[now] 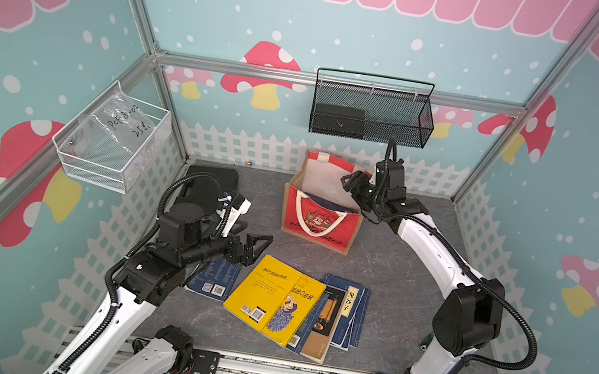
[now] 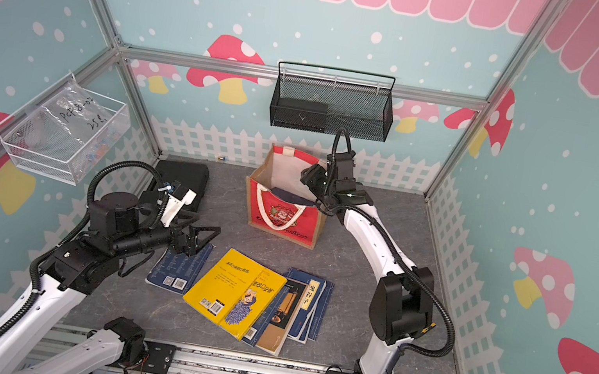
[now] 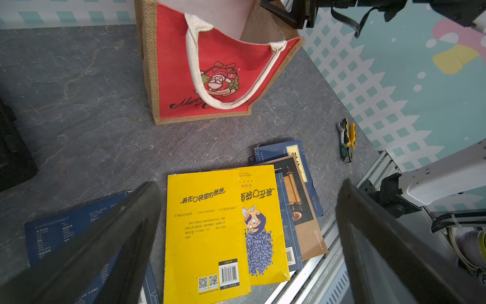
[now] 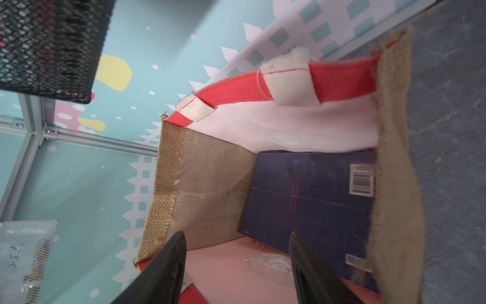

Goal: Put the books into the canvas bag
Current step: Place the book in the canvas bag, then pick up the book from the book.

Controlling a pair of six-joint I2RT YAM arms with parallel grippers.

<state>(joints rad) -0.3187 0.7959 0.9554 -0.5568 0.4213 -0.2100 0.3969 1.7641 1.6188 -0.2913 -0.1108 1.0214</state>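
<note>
Right pincer (image 4: 236,237) hangs over the mouth of the canvas bag (image 1: 319,220), jaws apart with nothing between them. The left pincer (image 1: 253,250) hovers wide and empty above the near pile. The bag stands upright at the far middle of the surface (image 1: 395,294), with one dark blue paperback (image 4: 310,200) lying inside. On the near side, two yellow books overlap the black-and-tan book (image 1: 319,339) and a few blue books (image 1: 354,316). A lone blue book (image 1: 214,279) lies to their left. One drop-off looks finished. Next, I judge, a pincer must descend and pinch a cover edge off the flat surface.
</note>
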